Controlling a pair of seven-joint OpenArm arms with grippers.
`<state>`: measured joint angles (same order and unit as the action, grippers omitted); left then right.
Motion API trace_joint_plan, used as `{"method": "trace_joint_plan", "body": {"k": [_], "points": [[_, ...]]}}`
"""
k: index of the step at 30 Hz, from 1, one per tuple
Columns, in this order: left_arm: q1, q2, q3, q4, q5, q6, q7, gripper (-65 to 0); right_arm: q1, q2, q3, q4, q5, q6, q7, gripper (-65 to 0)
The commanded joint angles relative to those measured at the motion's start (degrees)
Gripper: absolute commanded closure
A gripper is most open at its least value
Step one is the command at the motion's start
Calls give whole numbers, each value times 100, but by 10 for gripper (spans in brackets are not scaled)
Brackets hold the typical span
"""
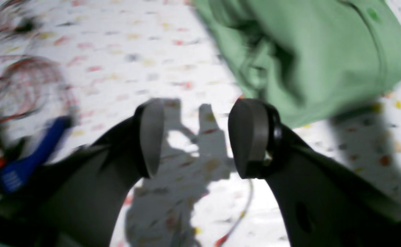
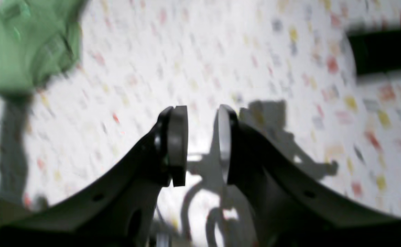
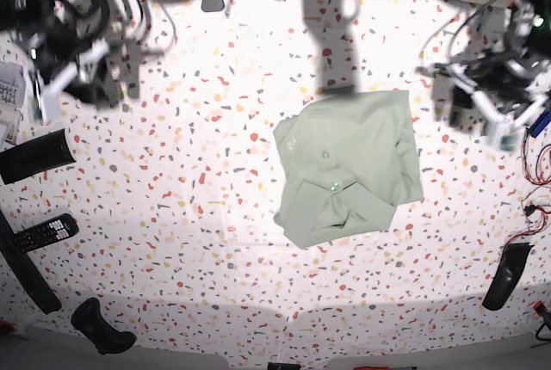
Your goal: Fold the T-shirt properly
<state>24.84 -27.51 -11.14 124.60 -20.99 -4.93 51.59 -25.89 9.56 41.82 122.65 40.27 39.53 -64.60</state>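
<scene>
The T-shirt [image 3: 349, 168] is a pale green bundle lying folded near the middle of the speckled table [image 3: 189, 172], with small buttons showing on top. In the left wrist view the T-shirt [image 1: 324, 51] fills the upper right, and my left gripper [image 1: 200, 137] hovers open just short of its near edge, holding nothing. In the right wrist view my right gripper [image 2: 202, 144] stands over bare table with a narrow gap between its pads and nothing in it. The T-shirt [image 2: 25, 44] is far off at that view's upper left. Both arms are raised at the table's sides.
A remote control [image 3: 43, 232] and dark objects [image 3: 34, 155] lie along the left edge, with another dark object [image 3: 102, 327] at the bottom left. A black piece [image 3: 504, 275] and red wires [image 3: 538, 189] sit at the right. A blue object [image 1: 29, 161] and red wires [image 1: 25, 82] lie near the left gripper.
</scene>
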Motion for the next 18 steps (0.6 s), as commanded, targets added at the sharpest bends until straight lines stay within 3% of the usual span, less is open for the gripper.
{"method": "trace_joint_plan", "body": {"k": [1, 7, 14, 18], "points": [[162, -79, -223, 184, -70, 13, -105, -305, -175, 59, 114, 210, 94, 13, 111, -149], [1246, -76, -1191, 291, -820, -557, -61, -305, -1338, 48, 398, 656, 461, 13, 20, -149], [2105, -74, -1508, 291, -800, -656, -63, -305, -2439, -87, 396, 802, 538, 22, 24, -149], [2459, -70, -1508, 289, -802, -992, -63, -305, -2855, -205, 396, 800, 535, 47, 24, -149]]}}
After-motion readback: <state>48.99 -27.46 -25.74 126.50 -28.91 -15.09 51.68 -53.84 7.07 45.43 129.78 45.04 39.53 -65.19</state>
